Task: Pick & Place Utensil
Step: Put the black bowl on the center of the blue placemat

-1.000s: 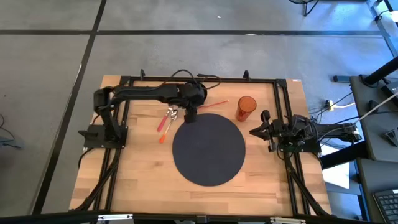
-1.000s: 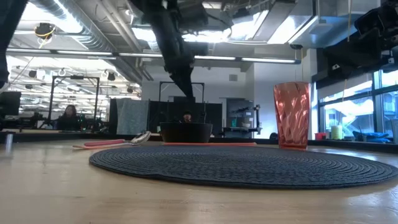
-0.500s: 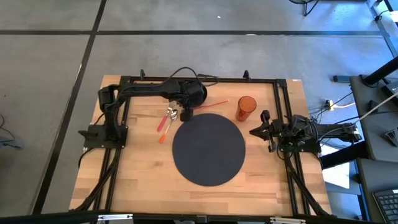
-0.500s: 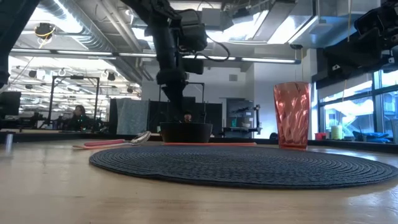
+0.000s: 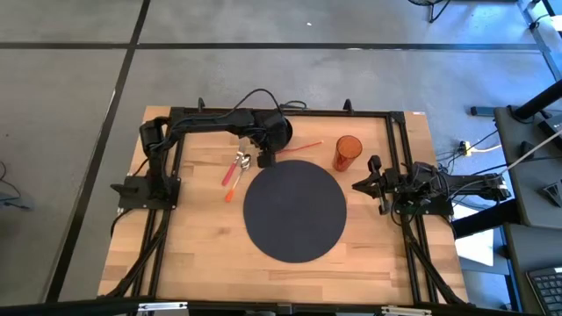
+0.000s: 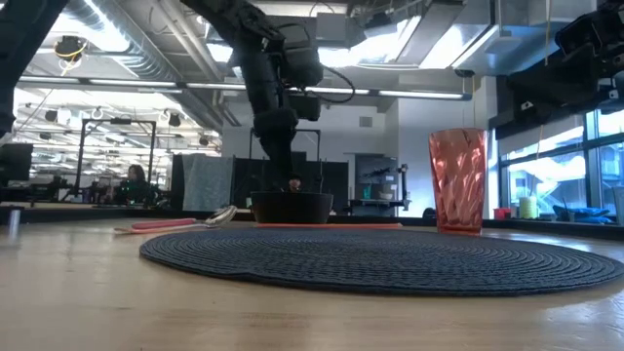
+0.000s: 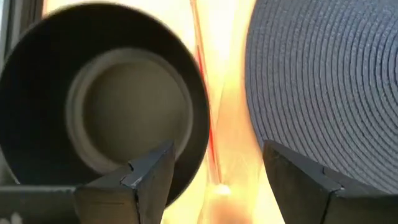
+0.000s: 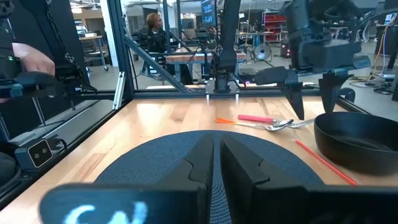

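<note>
Wooden table (image 5: 193, 237): 1 round dark mat (image 5: 294, 209), 1 black bowl (image 6: 292, 207), 1 red tumbler (image 5: 347, 152), 2 utensils (image 5: 235, 170) lying left of mat. L gripper (image 5: 263, 159) hovers btwn utensils & bowl, jaws wide, empty. R gripper (image 5: 362, 185) parked at mat's right, jaws narrow, empty.

A round mat (image 5: 294, 209) lies mid-table (image 5: 193, 263). Behind it, toward the far edge, sits a bowl (image 6: 292, 208), with a cup (image 5: 348, 152) to its right and utensils (image 5: 239, 165) to its left.
</note>
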Controlling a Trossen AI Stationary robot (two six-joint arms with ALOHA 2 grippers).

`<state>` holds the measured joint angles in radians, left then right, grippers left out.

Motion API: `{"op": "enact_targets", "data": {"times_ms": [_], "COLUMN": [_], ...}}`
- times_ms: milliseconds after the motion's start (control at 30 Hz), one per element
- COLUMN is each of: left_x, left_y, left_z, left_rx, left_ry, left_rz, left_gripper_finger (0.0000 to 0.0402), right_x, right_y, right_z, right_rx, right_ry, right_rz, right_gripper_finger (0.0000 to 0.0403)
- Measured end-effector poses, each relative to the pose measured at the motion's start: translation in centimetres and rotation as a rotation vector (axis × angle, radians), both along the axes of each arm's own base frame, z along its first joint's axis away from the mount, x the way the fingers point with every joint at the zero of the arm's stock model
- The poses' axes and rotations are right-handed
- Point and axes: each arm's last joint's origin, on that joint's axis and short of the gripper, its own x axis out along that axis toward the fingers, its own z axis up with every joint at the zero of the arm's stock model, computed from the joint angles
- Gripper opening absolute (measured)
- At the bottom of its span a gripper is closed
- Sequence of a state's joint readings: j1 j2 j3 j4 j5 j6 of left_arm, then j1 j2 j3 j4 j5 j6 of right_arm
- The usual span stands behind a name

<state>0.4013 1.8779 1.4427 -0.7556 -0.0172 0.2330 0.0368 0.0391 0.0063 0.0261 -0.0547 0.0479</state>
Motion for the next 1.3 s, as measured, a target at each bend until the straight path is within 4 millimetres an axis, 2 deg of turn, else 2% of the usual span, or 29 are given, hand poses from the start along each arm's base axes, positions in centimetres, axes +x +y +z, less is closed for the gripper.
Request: {"op": "enact_targets", "data": {"times_ms": [400,667,733,833,1067,1300], "left_x": [1.0,1.1,1.1,1.2,1.4,1.7], "left_y": [0.9,1.4,1.4,1.4,1.0,-0.2], "left_z": [-3.8,-4.3,-4.3,-4.1,-4.1,-3.7], "left_rx": [-0.022,-0.007,-0.009,-0.007,0.008,0.092], "left_ry": [0.067,0.07,0.071,0.063,0.076,0.119], "left_rz": [-0.02,-0.008,-0.009,-0.009,-0.072,-0.145], "left_gripper_finger": [0.0237,0.0232,0.0214,0.0167,0.0016,0.0004], "right_x": [0.0,0.0,0.0,0.0,0.0,0.0], "right_y": [0.0,0.0,0.0,0.0,0.0,0.0], "right_z": [0.0,0.0,0.0,0.0,0.0,0.0], "right_rx": [-0.003,-0.003,-0.003,-0.003,-0.003,-0.003], "right_ry": [-0.001,-0.001,0.0,0.0,0.0,0.0], "right_rz": [0.0,0.0,0.0,0.0,0.001,0.002], "right_gripper_finger": [0.003,0.003,0.003,0.003,0.003,0.003]}}
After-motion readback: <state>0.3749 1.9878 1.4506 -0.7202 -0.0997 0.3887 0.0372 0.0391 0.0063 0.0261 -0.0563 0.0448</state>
